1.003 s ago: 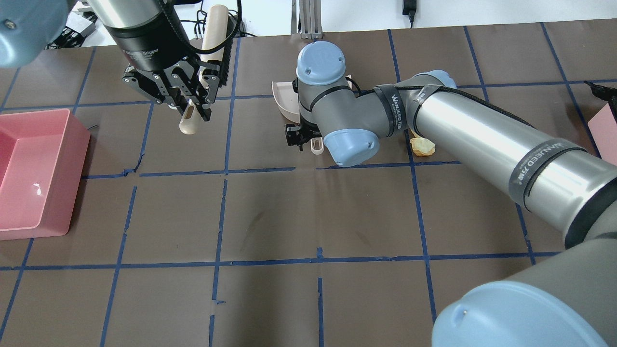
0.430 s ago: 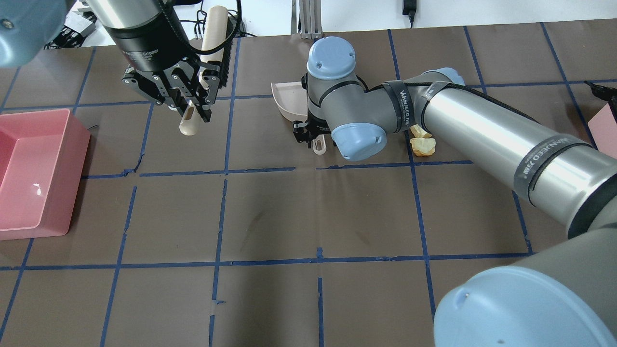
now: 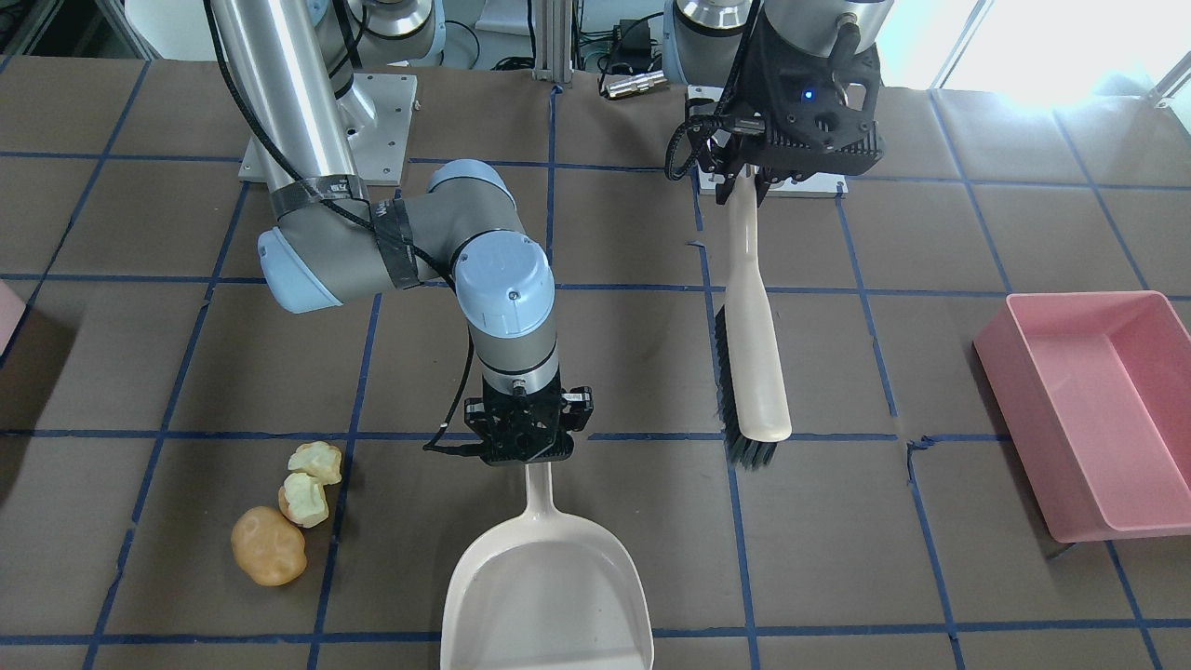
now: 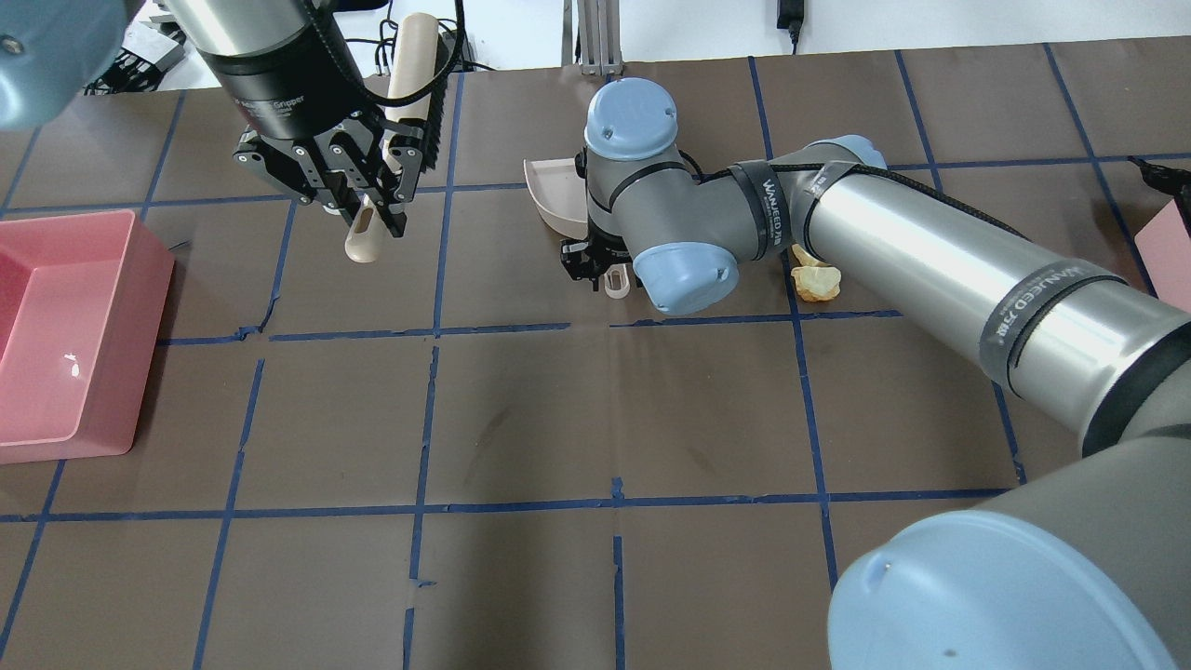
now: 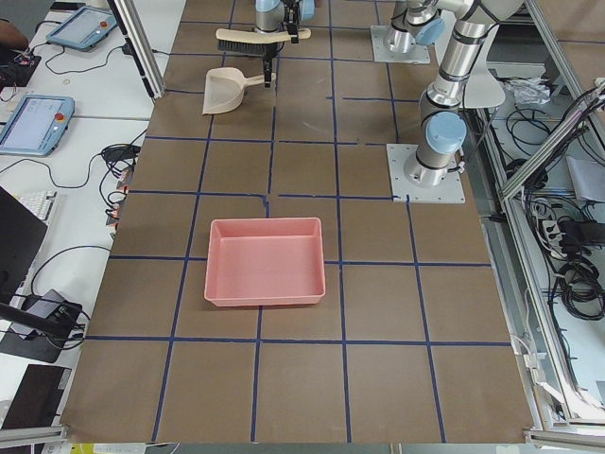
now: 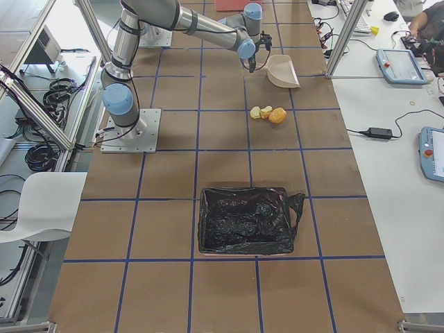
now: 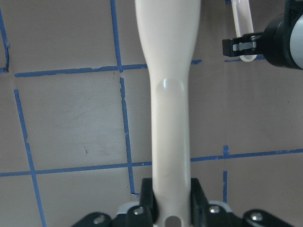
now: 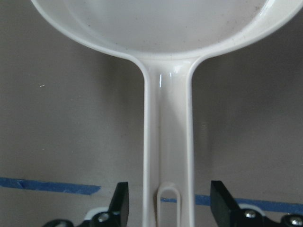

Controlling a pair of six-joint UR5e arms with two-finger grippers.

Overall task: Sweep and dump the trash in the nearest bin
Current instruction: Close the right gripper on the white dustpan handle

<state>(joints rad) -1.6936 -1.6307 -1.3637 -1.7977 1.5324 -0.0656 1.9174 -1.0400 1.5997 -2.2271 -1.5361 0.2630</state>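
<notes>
Pale pink bin, just a cut-off corner at table's right edge | left gripper clamped on brush | right gripper jaws apart, astride dustpan handle

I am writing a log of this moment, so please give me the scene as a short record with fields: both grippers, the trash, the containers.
left gripper: shut on the brush handle
right gripper: open, one jaw on each side of the dustpan handle, gaps showing
trash: three pieces, one orange and two pale yellow, beside the dustpan on the robot's right, none in it
bin: on the robot's right; only a pale pink corner shows in the overhead view
pink tub: on the robot's left, empty
</notes>
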